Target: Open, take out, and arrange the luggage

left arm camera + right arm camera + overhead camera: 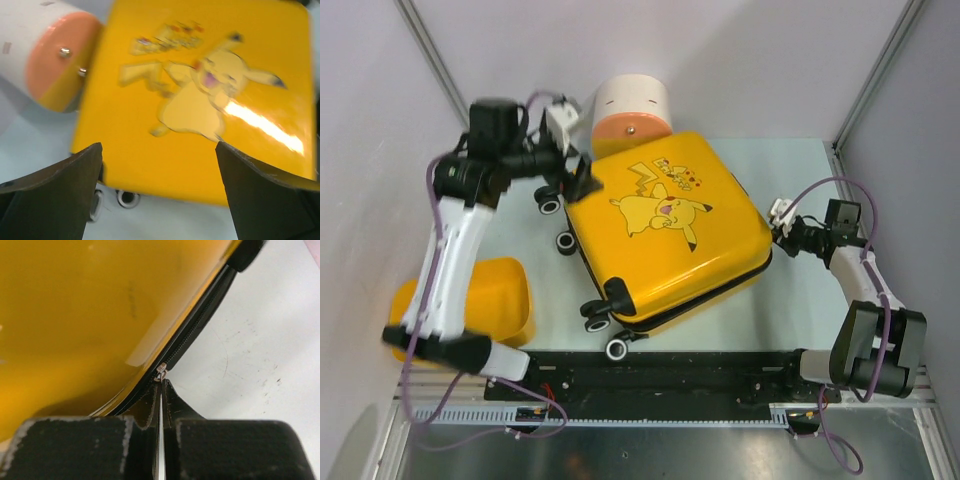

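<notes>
- Fingers [142,412] of the right gripper [161,386] are seen clamped shut, the zipper pull [161,371] pinched at their tips.
- Luggage [665,235] is laid flat and closed on the table [790,170], glossy yellow, Pikachu print up, wheels [566,242] toward the left arm.
- Small lettering above the cartoon is too blurred to be read.
- Left gripper [582,182] is held wide open over the wheel edge, nothing gripped.
- Cream-and-orange container [632,108] is touched at the far corner.

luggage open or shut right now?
Shut. The luggage lies flat, shells together, no lining showing; the right claw, its tips closed, sits at the zipper pull on its seam.
</notes>
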